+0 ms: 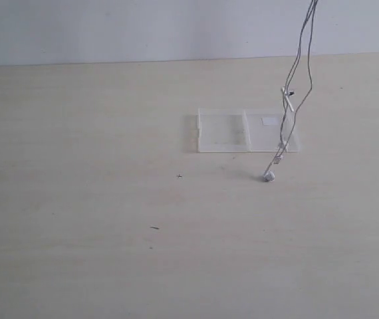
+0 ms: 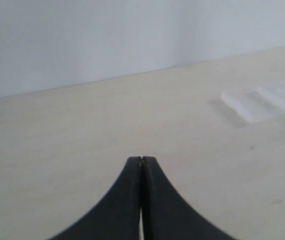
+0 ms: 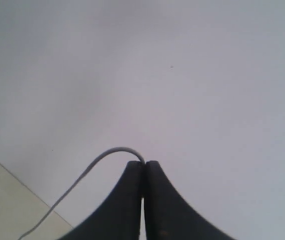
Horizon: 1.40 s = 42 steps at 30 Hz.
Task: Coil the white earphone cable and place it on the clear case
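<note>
The white earphone cable (image 1: 287,100) runs off the exterior view's edge at 1 o'clock, so its upper end is cut off. The bits on its low end are too small to tell apart. In the right wrist view it vanishes between the pressed-together tips of the right end effector (image 3: 143,164), and the picture's edge clips its other end. In the left wrist view the clear case (image 2: 262,102) is blurred and cut by the edge.

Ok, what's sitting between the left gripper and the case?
Nothing: in the left wrist view only bare table runs from the shut left gripper to the case. The cable, held by the right gripper, doesn't cross it.
</note>
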Tool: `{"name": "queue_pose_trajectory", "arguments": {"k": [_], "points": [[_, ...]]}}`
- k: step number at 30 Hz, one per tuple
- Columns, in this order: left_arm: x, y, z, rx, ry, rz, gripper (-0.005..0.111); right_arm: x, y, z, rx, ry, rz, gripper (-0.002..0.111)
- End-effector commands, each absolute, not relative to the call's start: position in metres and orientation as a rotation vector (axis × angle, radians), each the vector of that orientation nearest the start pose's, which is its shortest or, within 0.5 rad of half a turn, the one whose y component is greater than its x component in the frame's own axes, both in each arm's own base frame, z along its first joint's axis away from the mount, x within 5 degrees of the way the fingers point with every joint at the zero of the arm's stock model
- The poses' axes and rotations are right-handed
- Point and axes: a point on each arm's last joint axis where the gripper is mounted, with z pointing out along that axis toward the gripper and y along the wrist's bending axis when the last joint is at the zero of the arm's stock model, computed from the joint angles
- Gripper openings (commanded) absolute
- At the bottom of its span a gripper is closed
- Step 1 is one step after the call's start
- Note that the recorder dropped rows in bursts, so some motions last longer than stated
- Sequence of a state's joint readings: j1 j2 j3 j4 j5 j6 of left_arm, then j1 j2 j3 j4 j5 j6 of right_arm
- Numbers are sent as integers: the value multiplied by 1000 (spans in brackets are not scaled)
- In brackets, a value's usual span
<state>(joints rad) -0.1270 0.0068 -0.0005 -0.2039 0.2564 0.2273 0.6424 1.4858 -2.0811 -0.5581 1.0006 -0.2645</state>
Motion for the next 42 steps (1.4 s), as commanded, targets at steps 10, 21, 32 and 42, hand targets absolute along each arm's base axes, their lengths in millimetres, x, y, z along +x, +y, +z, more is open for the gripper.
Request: {"name": "queue_pose_trajectory", "arguments": {"k": [10,21,32,42], "points": [[51,5,239,-350,1159,-503,0,238,135,561,-797,1678,-281,0],[57,-20,303,-3,979,-563,0,237,136,564,-806,1644,-281,0],[162,-65,319,421,1171,-564,0,237,139,566,-807,1607,-250,0],[251,-94,283,614,1270,-725,0,236,142,567,-815,1594,-199,0]]}}
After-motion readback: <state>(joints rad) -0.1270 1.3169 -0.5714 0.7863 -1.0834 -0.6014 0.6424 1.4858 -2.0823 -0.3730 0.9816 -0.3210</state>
